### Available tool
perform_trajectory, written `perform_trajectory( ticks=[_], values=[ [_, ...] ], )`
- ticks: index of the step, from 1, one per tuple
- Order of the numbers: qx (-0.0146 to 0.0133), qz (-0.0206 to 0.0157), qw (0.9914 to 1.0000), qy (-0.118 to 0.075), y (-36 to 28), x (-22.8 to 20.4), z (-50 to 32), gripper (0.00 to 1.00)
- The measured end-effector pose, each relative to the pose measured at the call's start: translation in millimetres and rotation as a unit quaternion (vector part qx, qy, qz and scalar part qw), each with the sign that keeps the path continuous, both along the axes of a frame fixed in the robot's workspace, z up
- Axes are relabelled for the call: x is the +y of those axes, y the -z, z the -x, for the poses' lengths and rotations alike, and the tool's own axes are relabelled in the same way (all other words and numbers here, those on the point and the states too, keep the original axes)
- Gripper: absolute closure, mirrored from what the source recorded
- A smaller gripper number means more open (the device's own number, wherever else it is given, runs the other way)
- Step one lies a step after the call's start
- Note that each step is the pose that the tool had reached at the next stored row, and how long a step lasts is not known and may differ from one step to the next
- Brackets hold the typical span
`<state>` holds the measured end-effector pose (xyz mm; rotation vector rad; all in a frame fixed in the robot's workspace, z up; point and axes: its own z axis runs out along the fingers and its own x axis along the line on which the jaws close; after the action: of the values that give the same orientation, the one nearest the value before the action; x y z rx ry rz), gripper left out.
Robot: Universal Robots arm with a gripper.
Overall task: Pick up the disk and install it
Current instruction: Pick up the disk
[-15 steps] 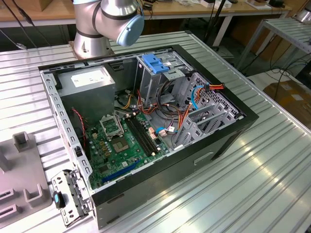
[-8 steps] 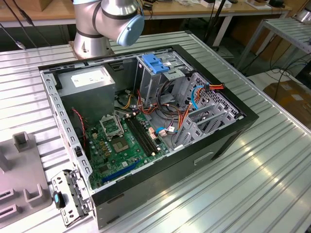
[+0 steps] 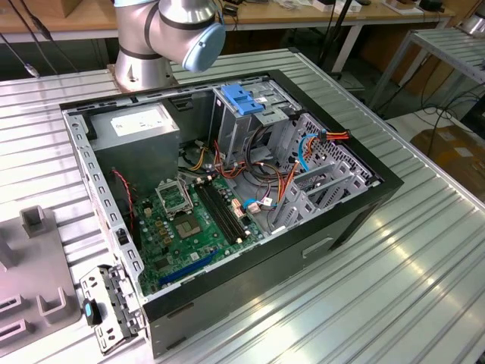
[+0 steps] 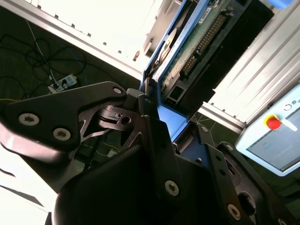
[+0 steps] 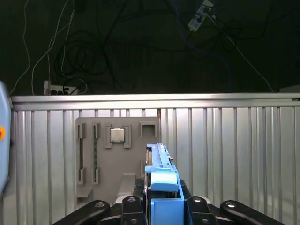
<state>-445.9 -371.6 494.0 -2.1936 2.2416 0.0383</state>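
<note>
My gripper (image 5: pixel 164 206) is shut on the disk (image 5: pixel 161 171), held edge-on with its blue plastic carrier rail between the black fingers (image 5: pixel 131 206). In the second wrist view the gripper (image 4: pixel 159 119) clamps the blue rail, and the disk (image 4: pixel 197 40) shows its green circuit-board underside and a connector row. The disk hangs in the air above the ribbed metal table (image 5: pixel 234 154), over the grey parts fixture (image 5: pixel 117 159). The open computer case (image 3: pixel 227 189) lies on the table in the exterior view, with its drive cage (image 3: pixel 250 125) at the back.
A bare blue bracket (image 3: pixel 242 97) sits on top of the drive cage. Inside the case are a grey power supply (image 3: pixel 140 129), a motherboard (image 3: pixel 189 220) and loose cables (image 3: pixel 265 174). The fixture holds a processor chip (image 5: pixel 117 135). A pendant with a red stop button (image 4: pixel 274 123) stands nearby.
</note>
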Motion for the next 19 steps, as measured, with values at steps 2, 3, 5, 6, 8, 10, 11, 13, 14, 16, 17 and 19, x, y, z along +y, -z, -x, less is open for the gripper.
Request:
perform_trajectory(
  ticks=[2,3,5,6,8,10,11,13,14,16,17,19],
  values=[
    [0.0,0.0,1.0,0.0,0.0,0.0,-1.7,0.63],
    [0.0,0.0,1.0,0.0,0.0,0.0,-3.0,0.63],
    [0.0,0.0003,1.0,0.0,0.0,0.0,-4.1,0.63],
    [0.0,0.0004,1.0,0.0,0.0,0.0,-4.8,0.63],
    [0.0,0.0005,1.0,0.0,0.0,0.0,-6.3,0.63],
    [0.0,0.0005,1.0,0.0,0.0,0.0,-7.2,0.63],
    [0.0,0.0005,1.0,0.0,0.0,0.0,-7.5,0.63],
    [0.0,0.0005,1.0,0.0,0.0,0.0,-9.4,0.63],
    [0.0,0.0006,1.0,0.0,0.0,0.0,-10.1,0.63],
    [0.0,0.0006,1.0,0.0,0.0,0.0,-12.3,0.63],
    [0.0,0.0005,1.0,0.0,0.0,0.0,-13.7,0.63],
    [0.0,0.0006,1.0,0.0,0.0,0.0,-18.1,0.63]
  ],
)
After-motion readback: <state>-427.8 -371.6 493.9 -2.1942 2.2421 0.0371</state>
